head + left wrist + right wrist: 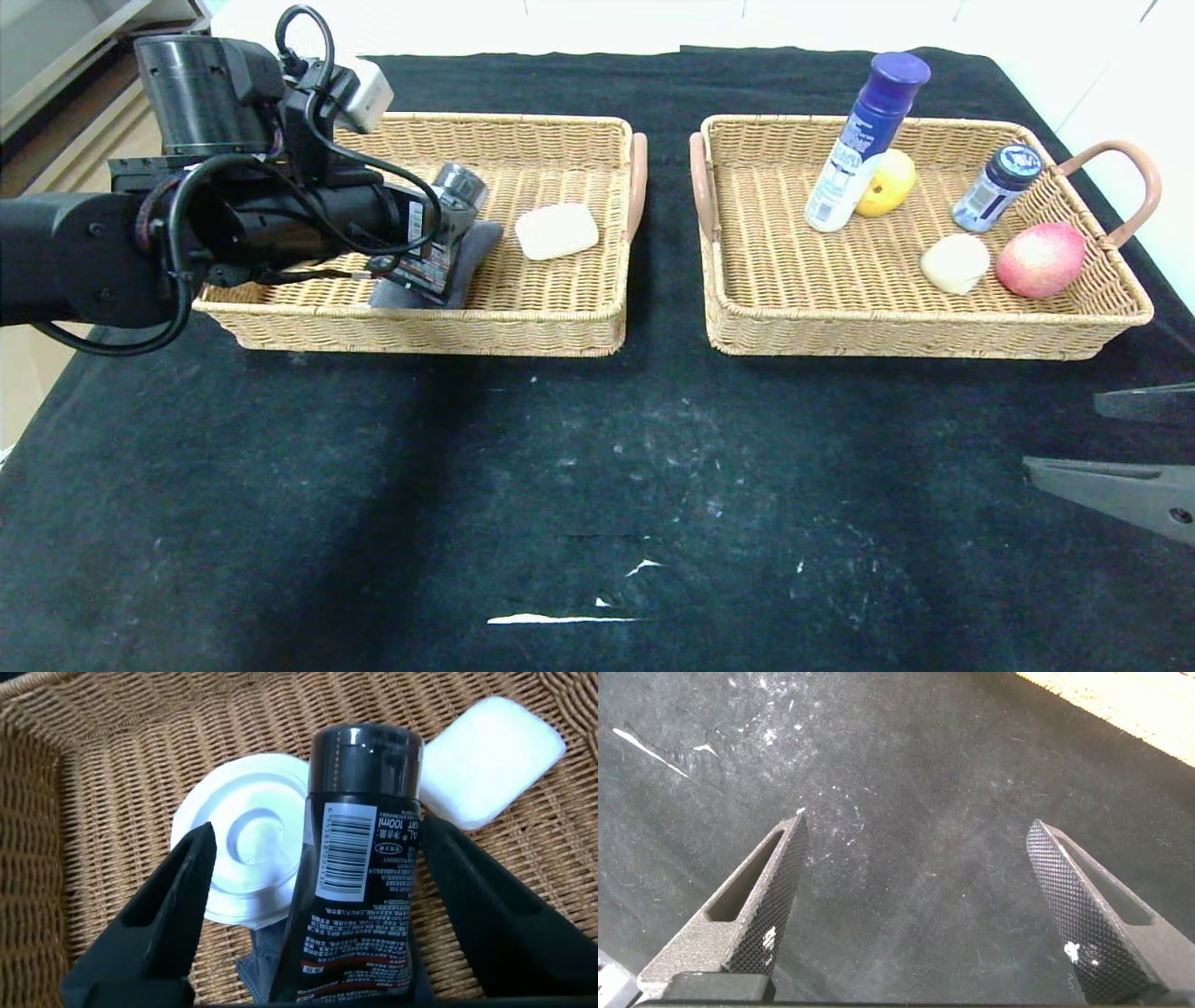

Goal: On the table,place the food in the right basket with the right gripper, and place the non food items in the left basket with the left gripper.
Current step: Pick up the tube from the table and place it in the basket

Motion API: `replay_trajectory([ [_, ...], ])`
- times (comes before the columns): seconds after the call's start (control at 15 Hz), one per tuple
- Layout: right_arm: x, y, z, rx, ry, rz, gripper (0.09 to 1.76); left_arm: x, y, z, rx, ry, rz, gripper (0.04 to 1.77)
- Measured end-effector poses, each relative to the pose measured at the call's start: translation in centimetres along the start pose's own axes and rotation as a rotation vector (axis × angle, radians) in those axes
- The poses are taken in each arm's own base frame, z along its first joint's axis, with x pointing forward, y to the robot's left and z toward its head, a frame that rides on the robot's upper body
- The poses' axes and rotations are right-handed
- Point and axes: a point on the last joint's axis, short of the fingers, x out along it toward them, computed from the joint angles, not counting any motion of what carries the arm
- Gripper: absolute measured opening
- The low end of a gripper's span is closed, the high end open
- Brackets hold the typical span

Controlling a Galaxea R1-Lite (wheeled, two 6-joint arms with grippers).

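Note:
My left gripper [318, 831] hangs over the left basket [560, 126], jaws spread wide, open. Between them the black squeeze tube [360, 887] lies free, resting on the grey cloth [478, 250] and partly covering the flat white coiled roll [238, 845]. A cream soap bar [556, 231] lies beside them in the same basket. The right basket [934, 129] holds the white bottle with blue cap [854, 159], a yellow fruit [892, 182] and a pale bun [954, 262]. My right gripper [1060, 431] is open over bare black table [915, 784] at the front right.
A red apple [1040, 259] and a small dark-capped bottle [997, 187] also sit in the right basket. A strip of cloth about a hand wide separates the two baskets. A white scuff [560, 618] marks the cloth near the table's front.

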Motion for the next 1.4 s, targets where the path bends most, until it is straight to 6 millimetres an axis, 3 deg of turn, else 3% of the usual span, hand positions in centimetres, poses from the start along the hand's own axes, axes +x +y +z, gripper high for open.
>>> replay_trajectory([
  [0.27,0.0,0.0,0.0,-0.001,-0.004,0.000,1.71,-1.2,0.0,0.9,0.002,-0.002,0.005,1.64],
  [0.47,-0.1,0.0,0.0,-0.001,-0.005,0.001,1.71,-3.4,-0.3,1.3,0.007,0.085,-0.022,1.66],
  [0.8,-0.2,0.1,-0.1,-0.001,-0.005,0.001,1.71,-8.4,-1.3,2.2,-0.038,0.125,-0.078,1.69],
  [1.0,-0.3,-0.1,0.0,0.005,-0.011,-0.011,1.71,-11.5,-1.6,1.5,-0.036,0.136,-0.101,1.69],
  [1.4,-1.2,-0.9,-0.6,0.040,-0.018,-0.083,1.71,-19.9,-1.3,-0.9,-0.030,0.171,-0.139,1.70],
])
